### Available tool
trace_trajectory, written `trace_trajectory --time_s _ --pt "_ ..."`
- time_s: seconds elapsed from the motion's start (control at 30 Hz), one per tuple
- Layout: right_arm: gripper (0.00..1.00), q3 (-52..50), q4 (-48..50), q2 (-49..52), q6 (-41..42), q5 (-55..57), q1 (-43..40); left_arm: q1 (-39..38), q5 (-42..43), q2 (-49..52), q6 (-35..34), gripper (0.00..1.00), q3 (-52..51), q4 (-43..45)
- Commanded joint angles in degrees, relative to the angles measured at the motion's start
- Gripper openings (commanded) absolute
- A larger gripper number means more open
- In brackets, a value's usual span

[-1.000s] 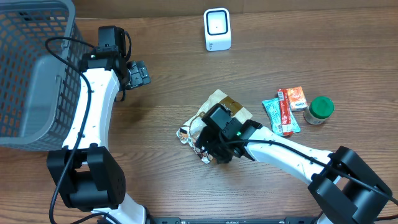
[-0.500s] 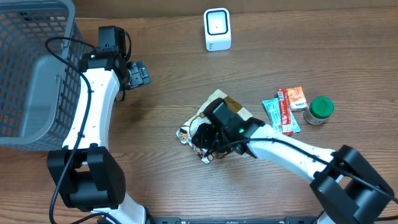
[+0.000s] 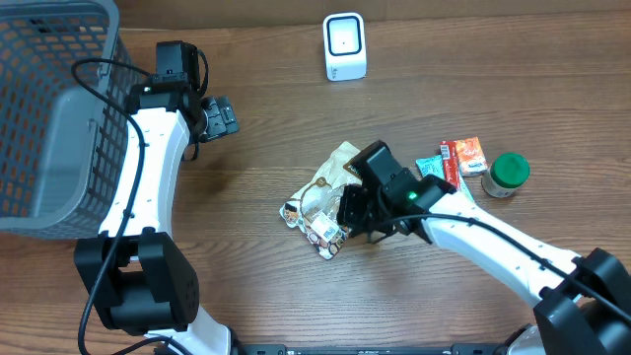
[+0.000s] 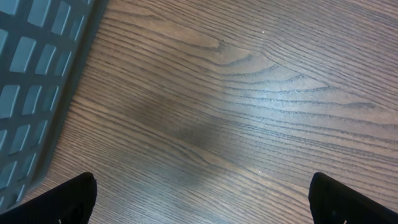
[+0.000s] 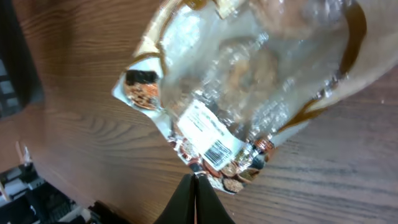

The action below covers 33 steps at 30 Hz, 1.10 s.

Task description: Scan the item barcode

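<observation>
Two arms share the table (image 3: 256, 286), and the right one is much nearer the snack bag (image 3: 320, 197). The bag lies mid-table at that arm's fingertips, long axis diagonal, well apart from the scanner (image 3: 344, 46). Right hand (image 3: 345, 215) fully closed, empty, above the bag; left hand (image 3: 221, 116) wide open, empty.

Spread end effector (image 4: 202, 190) above wooden table (image 4: 249, 93)

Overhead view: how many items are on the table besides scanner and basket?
5: a snack bag at centre; a teal packet, red stick, orange pack and green-lidded jar at right. The right arm may hide more.
</observation>
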Motion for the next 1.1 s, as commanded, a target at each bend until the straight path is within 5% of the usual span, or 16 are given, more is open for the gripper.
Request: trace_trajectory --time_s 0.0,0.47,0.83,1.07 --pt "0.04 -3.2 -0.3 -0.4 6.1 5.0 2.8 -0.2 -0.8 0.6 0.1 1.00 0.2 0.1" --pt "0.04 -8.5 6.8 0.3 25.5 17.3 13.0 -0.2 -0.8 0.6 0.1 1.00 0.2 0.1" --pt "0.04 -8.5 7.3 5.9 32.9 17.2 13.3 -0.2 -0.8 0.6 0.1 1.00 0.2 0.1" --pt "0.04 -8.3 19.2 7.1 30.6 15.6 13.3 -0.2 -0.8 0.6 0.1 0.99 0.2 0.1"
